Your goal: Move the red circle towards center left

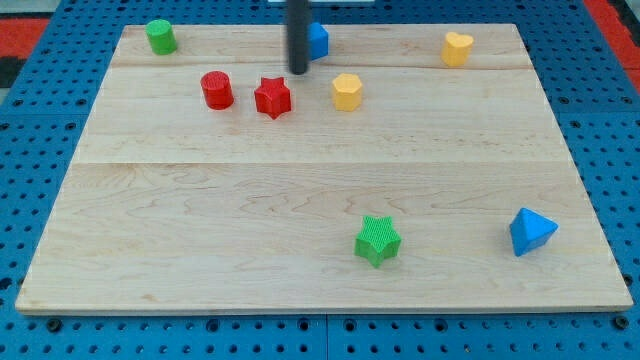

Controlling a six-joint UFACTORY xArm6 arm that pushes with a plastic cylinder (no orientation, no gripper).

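The red circle stands in the upper left part of the wooden board. A red star sits just to its right, a small gap between them. My tip is above and to the right of the red star, well to the right of the red circle, touching neither. The dark rod partly hides a blue block at the view's top.
A green circle is at the top left corner. A yellow hexagon lies right of the red star. A yellow heart is at the top right. A green star and a blue triangle are near the bottom right.
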